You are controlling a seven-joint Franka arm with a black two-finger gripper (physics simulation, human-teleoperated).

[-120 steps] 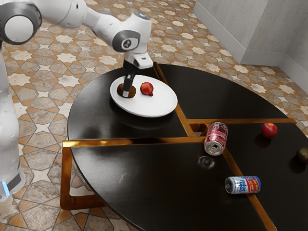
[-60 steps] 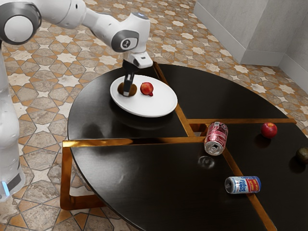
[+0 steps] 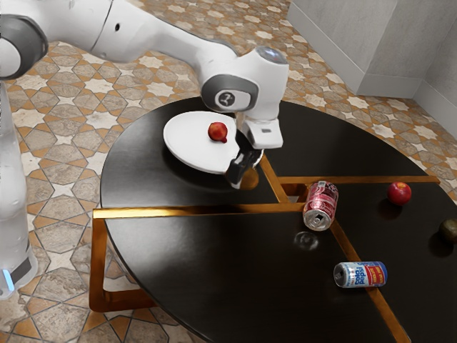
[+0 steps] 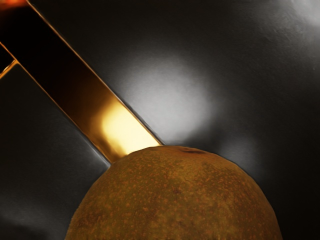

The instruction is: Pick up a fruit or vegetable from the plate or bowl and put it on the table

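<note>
My gripper [image 3: 243,177] is past the white plate's edge on the side toward the cans, tilted, shut on a brown-green round fruit [image 3: 249,179] that is partly hidden by the fingers. In the wrist view the speckled fruit [image 4: 175,195] looms large, with the dark table [image 4: 260,75] beyond it. The white plate [image 3: 193,153] holds a red fruit [image 3: 218,131]. Whether the held fruit touches the black table [image 3: 186,257] I cannot tell.
A red can [image 3: 320,206] lies near the table's middle, with a blue can [image 3: 360,274] lying nearer the front. A red apple [image 3: 399,193] and a dark green fruit [image 3: 449,230] rest toward the exterior view's right. Golden strips [image 3: 193,211] cross the table.
My gripper has carried the brown fruit from over the plate toward the exterior view's right and front, past the rim. The hand has tilted; the other things have stayed put.
</note>
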